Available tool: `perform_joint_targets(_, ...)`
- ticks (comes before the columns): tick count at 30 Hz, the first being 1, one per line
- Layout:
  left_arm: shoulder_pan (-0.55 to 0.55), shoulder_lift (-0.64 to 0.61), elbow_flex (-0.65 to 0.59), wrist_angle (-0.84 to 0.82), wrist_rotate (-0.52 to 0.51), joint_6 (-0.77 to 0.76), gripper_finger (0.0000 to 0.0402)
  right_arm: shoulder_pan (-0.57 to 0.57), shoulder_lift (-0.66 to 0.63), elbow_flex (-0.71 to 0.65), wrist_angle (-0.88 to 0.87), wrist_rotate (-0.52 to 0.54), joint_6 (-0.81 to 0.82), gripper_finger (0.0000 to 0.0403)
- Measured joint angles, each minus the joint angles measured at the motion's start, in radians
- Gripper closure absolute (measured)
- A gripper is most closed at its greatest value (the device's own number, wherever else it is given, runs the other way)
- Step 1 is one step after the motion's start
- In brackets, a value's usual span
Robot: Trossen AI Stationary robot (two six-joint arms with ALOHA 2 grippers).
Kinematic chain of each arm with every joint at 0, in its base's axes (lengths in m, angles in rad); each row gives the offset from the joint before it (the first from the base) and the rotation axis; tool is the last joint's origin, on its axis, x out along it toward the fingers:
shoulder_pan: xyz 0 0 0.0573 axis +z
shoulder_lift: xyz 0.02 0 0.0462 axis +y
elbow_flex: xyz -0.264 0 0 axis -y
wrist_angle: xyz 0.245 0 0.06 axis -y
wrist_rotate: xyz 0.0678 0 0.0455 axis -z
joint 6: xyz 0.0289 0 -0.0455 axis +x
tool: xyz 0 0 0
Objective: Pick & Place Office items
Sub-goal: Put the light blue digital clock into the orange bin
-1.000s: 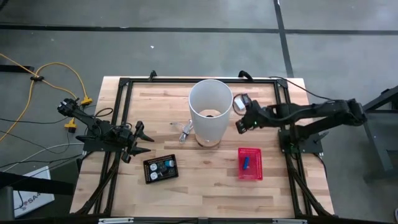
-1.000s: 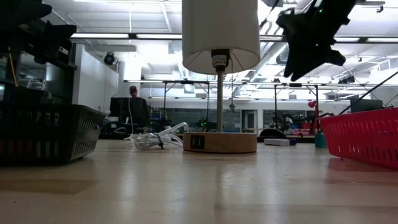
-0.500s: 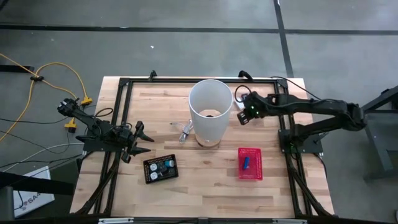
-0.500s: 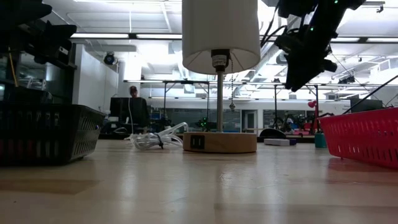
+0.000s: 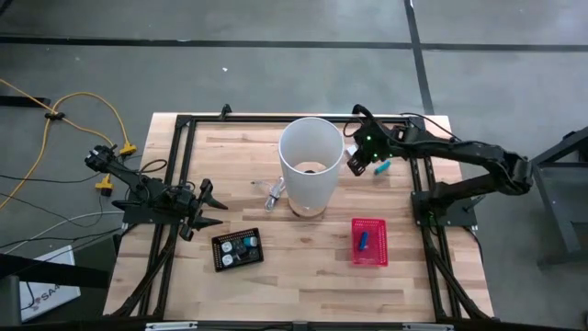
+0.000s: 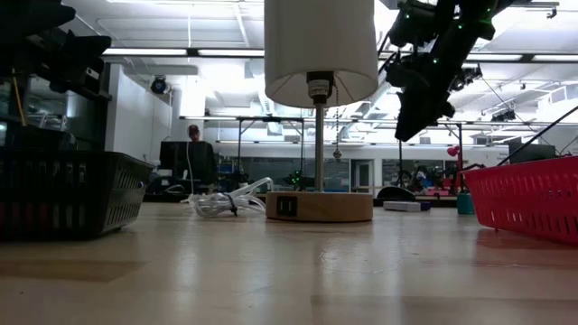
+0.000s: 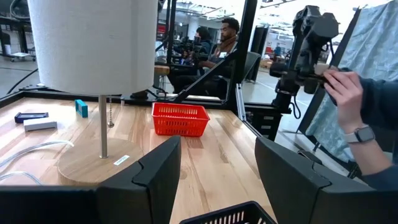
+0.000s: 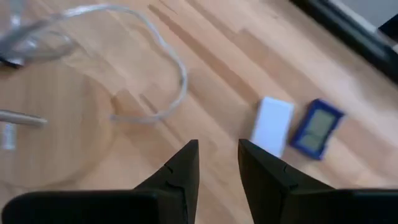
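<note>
Right end effector [image 8: 216, 163] farther back, slightly spread, empty; white block [image 8: 272, 125] wrist-visible.

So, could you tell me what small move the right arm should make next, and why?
Probably lower the right gripper toward the white block. Its fingers are open and empty, hovering above the table beside the lamp, and the block lies just ahead, next to a small blue item.

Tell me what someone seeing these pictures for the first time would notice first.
Probably the tall white lamp standing mid-table, its round wooden base plain in the low view. Next, the right tool hanging in the air beside the shade, fingers open, over a white block and a small blue item on the wood. The red mesh basket sits nearer the front, while the left tool waits at the left edge.
</note>
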Motion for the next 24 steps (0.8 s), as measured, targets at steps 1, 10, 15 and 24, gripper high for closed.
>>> perform_joint_targets(1,0.0,0.0,0.0,0.0,0.0,0.0,0.0202,-0.012,0.0,0.005,-0.006,0.004,-0.029,0.0306)
perform_joint_targets(10,0.0,0.0,0.0,0.0,0.0,0.0,0.0202,-0.042,-0.001,0.08,-0.014,0.154,-0.307,0.0306)
perform_joint_targets(15,0.0,0.0,0.0,0.0,0.0,0.0,0.0202,-0.042,-0.001,0.109,-0.07,0.237,-0.476,0.0306)
perform_joint_targets(24,0.0,0.0,0.0,0.0,0.0,0.0,0.0202,-0.044,0.001,0.109,-0.215,0.257,-0.765,0.0306)
